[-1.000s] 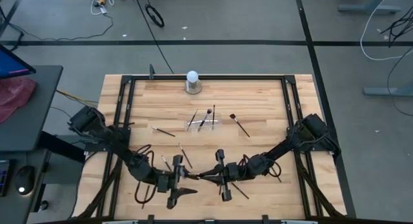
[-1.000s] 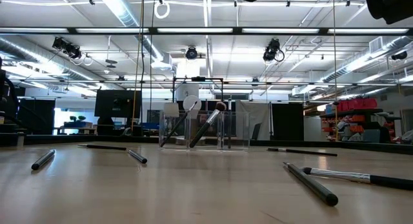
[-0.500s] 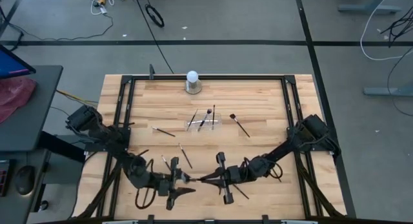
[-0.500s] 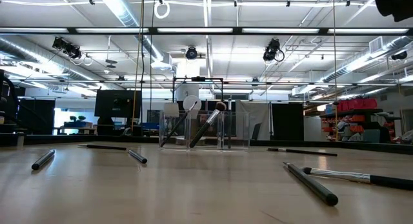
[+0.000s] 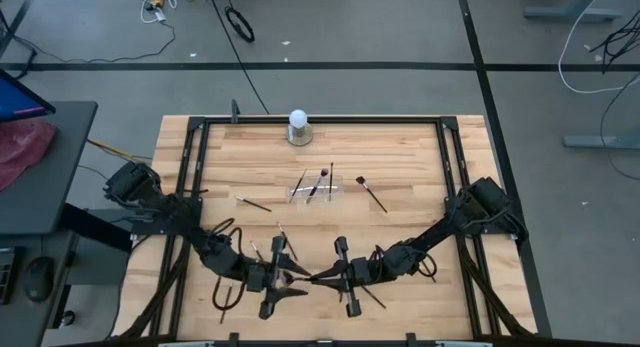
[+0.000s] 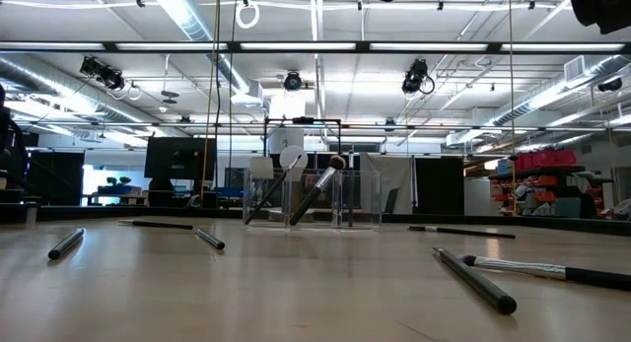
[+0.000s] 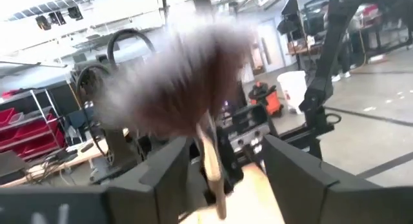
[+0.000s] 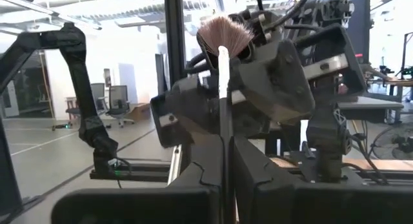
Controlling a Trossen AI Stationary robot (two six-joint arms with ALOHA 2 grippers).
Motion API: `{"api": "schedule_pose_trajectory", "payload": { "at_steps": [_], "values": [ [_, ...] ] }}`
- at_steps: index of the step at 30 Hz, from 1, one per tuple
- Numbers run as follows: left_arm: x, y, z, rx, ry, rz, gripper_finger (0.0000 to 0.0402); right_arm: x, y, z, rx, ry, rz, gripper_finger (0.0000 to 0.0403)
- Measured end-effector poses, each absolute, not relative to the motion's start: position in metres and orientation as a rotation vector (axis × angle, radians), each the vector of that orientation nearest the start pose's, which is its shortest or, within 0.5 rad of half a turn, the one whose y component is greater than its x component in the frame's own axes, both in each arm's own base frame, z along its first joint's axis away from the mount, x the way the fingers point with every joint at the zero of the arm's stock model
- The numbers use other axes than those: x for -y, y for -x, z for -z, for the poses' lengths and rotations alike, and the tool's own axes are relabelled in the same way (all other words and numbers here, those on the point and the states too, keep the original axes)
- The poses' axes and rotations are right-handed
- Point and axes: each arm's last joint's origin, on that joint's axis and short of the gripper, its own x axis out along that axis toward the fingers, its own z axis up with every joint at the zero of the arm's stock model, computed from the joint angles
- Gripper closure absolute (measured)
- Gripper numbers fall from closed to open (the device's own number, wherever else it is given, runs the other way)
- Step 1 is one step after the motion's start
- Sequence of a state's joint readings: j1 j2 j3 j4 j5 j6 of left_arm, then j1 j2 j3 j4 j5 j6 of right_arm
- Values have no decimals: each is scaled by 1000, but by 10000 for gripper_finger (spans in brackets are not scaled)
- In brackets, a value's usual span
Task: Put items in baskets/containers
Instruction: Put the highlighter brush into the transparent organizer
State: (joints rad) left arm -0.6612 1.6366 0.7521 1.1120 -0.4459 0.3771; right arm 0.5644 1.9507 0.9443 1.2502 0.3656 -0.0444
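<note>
My right gripper [image 8: 225,144] [image 5: 324,278] is shut on a fan-tipped makeup brush [image 5: 308,278] near the table's near edge. My left gripper [image 7: 224,145] [image 5: 289,279] faces it, open. The brush's bristle head [image 7: 184,72] stands between the left fingers, with a gap on each side. The clear holder [image 5: 316,192] [image 6: 311,199] stands mid-table with a few brushes leaning in it. Loose brushes lie flat on the wood, such as the brush [image 5: 253,203], the brush [image 5: 371,193] and the brush [image 5: 287,242]. My right gripper pinches the brush's thin black handle [image 8: 224,130] between its two fingers, coming level from the table's right. The brush runs on along the fingers and out past their tips, with its fan of bristles [image 8: 225,33] at the free end. It is lifted clear of the table.
A white ball on a grey base [image 5: 298,127] stands at the far edge. In the low view, loose brushes lie at left [image 6: 66,243] [image 6: 208,239] and at right [image 6: 475,281] [image 6: 552,271]. A black frame [image 5: 445,147] rims the table. Bare wood lies left and right of the holder.
My left arm drew back a little toward the table's left, then came forward again toward my right gripper. My right gripper has kept its hold on the brush and has hardly moved.
</note>
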Motion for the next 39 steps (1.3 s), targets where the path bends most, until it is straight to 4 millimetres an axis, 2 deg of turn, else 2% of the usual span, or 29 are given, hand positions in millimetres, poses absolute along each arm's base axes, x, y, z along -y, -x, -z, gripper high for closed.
{"api": "schedule_pose_trajectory", "payload": {
  "at_steps": [3, 9, 11, 15, 17, 21, 25, 32, 39],
  "values": [
    [193, -268, -236, 224, -255, 159, 252, -201, -337, -196, 213, -64, -183, 391],
    [196, -264, -235, 177, -267, 114, 375, -201, -337, -193, 182, -69, -182, 384],
    [196, -260, -236, 117, -284, 54, 376, -200, -338, -190, 151, -90, -150, 372],
    [185, -247, -250, -30, -268, -77, 372, -197, -338, -181, 63, -130, 42, 328],
    [172, -245, -257, -126, -232, -120, 373, -196, -337, -174, 9, -130, 147, 303],
    [133, -245, -261, -326, -165, -263, 375, -191, -336, -165, -43, -128, 301, 263],
    [93, -250, -263, -454, -132, -361, 370, -190, -335, -162, -64, -134, 321, 242],
    [30, -269, -253, -597, -52, -342, 371, -197, -331, -162, -63, -115, 302, 243],
    [-6, -271, -243, -694, -2, -360, 370, -209, -324, -162, -67, -108, 264, 256]
  ]
}}
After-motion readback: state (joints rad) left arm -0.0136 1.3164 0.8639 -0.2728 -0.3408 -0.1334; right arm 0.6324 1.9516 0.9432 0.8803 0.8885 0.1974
